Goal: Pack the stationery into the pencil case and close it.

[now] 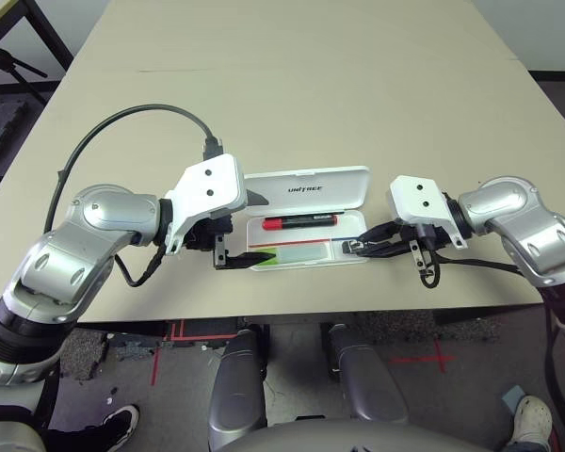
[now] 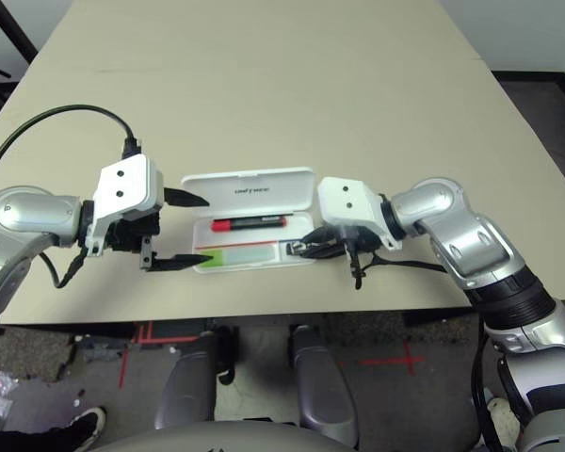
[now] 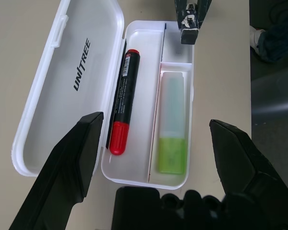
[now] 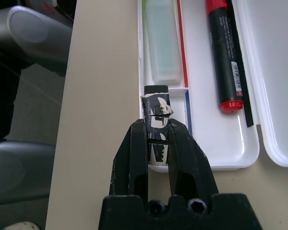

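1. We see a flat white hard-plastic pencil case [image 1: 353, 256] with rounded corners lying open near the front edge of a beige table [image 1: 292, 85], its hinged lid [image 1: 307, 188] folded back on the far side and showing small dark lettering.
2. Inside the tray, a red marker with a black barrel [image 1: 299, 223] lies lengthwise in the far compartment, parallel to the hinge.
3. A pale green-and-white rectangular bar [image 1: 299, 252] lies in the long near compartment, its bright green end toward the left.
4. A thin red and blue stripe runs along the divider between the marker and the bar, as we see from the right wrist.
5. Our left gripper [image 1: 247, 228] hovers at the left end of the case with its two black fingers spread wide, one beside the lid's corner and the other by the tray's near left corner, grasping nothing.
6. Our right gripper [image 4: 158, 139] is clenched on a small black-and-silver clip-like piece [image 4: 156, 108], pinched between the two fingertips.
7. The clip piece juts out past the fingertips over the small square compartment at the right end of the tray, just beside the pale end of the bar; we cannot tell whether it touches the tray floor.
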